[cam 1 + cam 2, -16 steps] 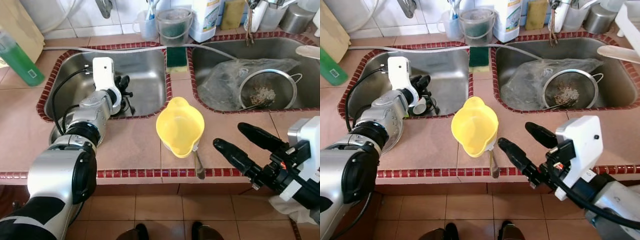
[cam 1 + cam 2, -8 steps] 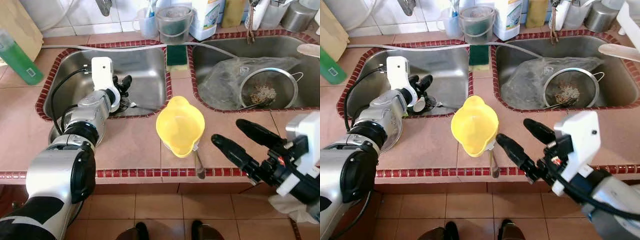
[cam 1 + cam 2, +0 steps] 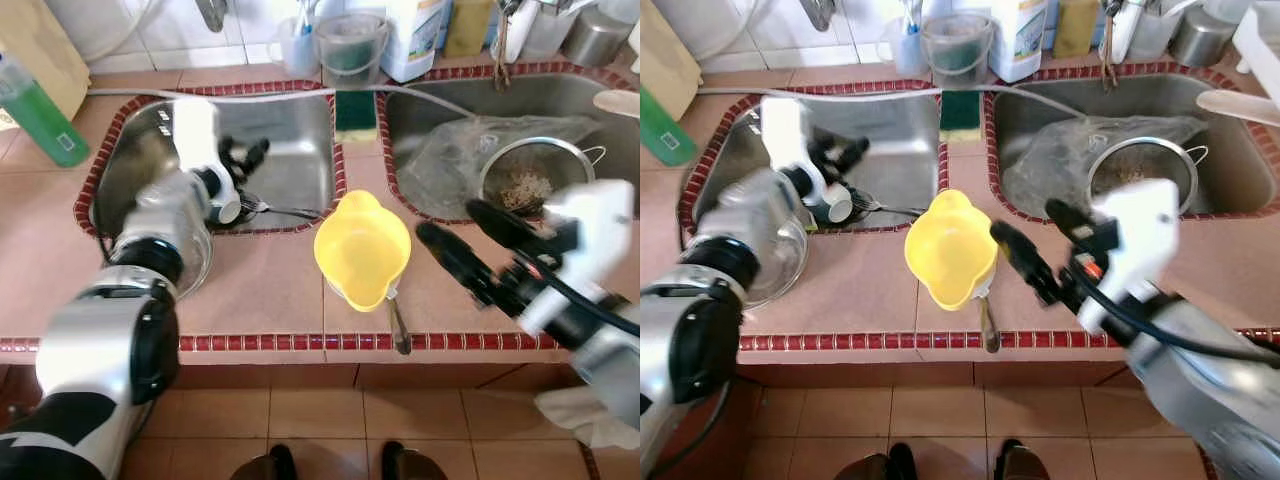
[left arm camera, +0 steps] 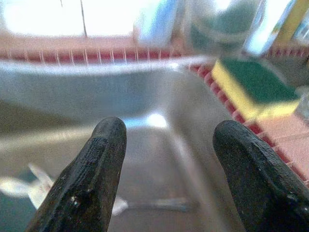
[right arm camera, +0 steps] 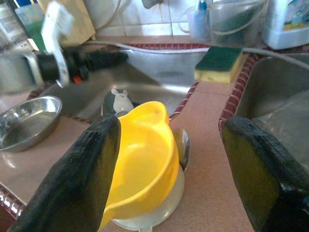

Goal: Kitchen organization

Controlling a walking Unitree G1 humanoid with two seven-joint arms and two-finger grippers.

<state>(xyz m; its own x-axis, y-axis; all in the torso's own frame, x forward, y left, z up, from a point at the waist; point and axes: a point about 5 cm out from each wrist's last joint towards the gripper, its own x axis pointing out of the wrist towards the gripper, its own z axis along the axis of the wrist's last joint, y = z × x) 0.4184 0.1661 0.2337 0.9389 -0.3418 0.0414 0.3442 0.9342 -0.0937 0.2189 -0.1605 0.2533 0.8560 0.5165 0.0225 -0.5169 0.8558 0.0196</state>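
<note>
A yellow plastic jug (image 3: 362, 250) sits on a white plastic dish on the tiled counter between the two sinks, with a spoon handle (image 3: 398, 326) sticking out from under it toward the counter edge. My right gripper (image 3: 450, 220) is open just right of the jug, which lies between its fingers (image 5: 82, 174) in the right wrist view. My left gripper (image 3: 240, 155) hangs open over the left sink (image 3: 290, 130), holding nothing. A fork (image 3: 285, 211) lies on the sink floor below it, also visible as a blurred fork (image 4: 34, 186) in the left wrist view.
A shallow steel bowl (image 3: 775, 255) sits on the counter at the left sink's front. The right sink holds a strainer (image 3: 530, 180) and a plastic bag (image 3: 450, 160). A green-yellow sponge (image 3: 353, 110) lies on the divider. Bottles and cups line the back wall; a green bottle (image 3: 40, 115) stands far left.
My right gripper has swung forward from the counter edge to beside the yellow jug. My left gripper has lifted a little in the sink, uncovering the fork.
</note>
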